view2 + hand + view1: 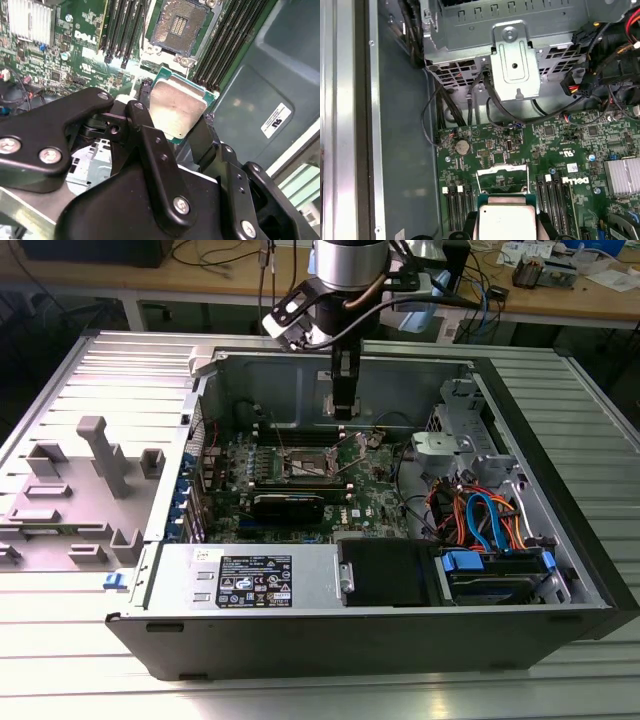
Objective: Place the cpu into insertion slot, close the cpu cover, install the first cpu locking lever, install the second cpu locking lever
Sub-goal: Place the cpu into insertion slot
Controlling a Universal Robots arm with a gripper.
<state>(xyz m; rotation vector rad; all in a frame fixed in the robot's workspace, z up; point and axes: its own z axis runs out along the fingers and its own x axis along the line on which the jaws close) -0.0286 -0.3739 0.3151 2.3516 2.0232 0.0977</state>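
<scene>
The black angular gripper (343,410) hangs inside the open computer case (300,585), and it is clenched on the cpu (176,107): matte black fingers (143,114) pinch the flat square chip by two opposite edges. Its dull silvery lid on a green rim hovers above the green motherboard (560,145), apart from the bare, gold-speckled insertion slot (177,25). In the first wrist view the thin, shiny cpu cover (502,170) sits just beyond the chip.

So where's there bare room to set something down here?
Bare: the ribbed table in front of the case. Crowded: the motherboard under the pincer holding the cpu, and the cable tangle at the exterior view's right.
</scene>
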